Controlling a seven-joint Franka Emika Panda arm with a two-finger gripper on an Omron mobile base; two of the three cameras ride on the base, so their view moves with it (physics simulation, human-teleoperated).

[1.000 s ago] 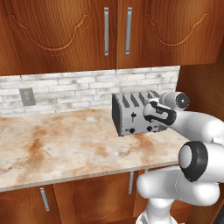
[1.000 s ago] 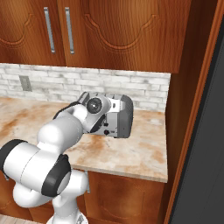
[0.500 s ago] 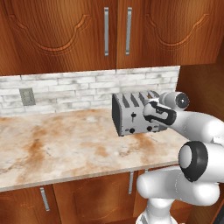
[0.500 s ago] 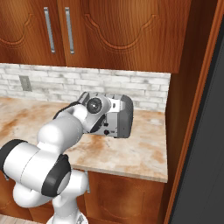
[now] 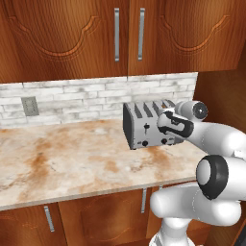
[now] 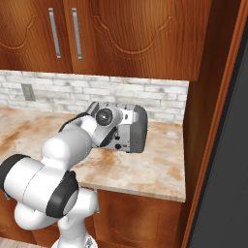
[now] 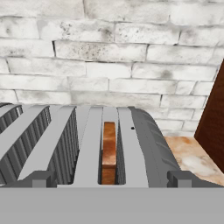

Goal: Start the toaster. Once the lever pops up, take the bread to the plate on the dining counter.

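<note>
Nothing had changed from the frames of a second and half a second before: the arm, the toaster and the whole scene sat exactly as they had, so neither the base nor the hand had moved.

The toaster (image 5: 151, 126) stood on the marbled worktop (image 5: 72, 158) close to the white brick wall (image 5: 86, 98), near the worktop's right end beside a tall wooden panel (image 6: 208, 111). The hand (image 5: 171, 124) hung at the toaster's front right part, just over its face with the levers and knobs. In the right base view the wrist covered most of the toaster (image 6: 137, 127).

In the hand view the two fingertips (image 7: 40, 179) stood wide apart with nothing between them, one at either side of the toaster (image 7: 144, 144) top. The bread (image 7: 109, 153) sat down in the rightmost slot, its brown crust edge showing between the grey walls. In the left base view the bread (image 5: 166, 102) showed as a small tan sliver at the top right of the toaster.
</note>
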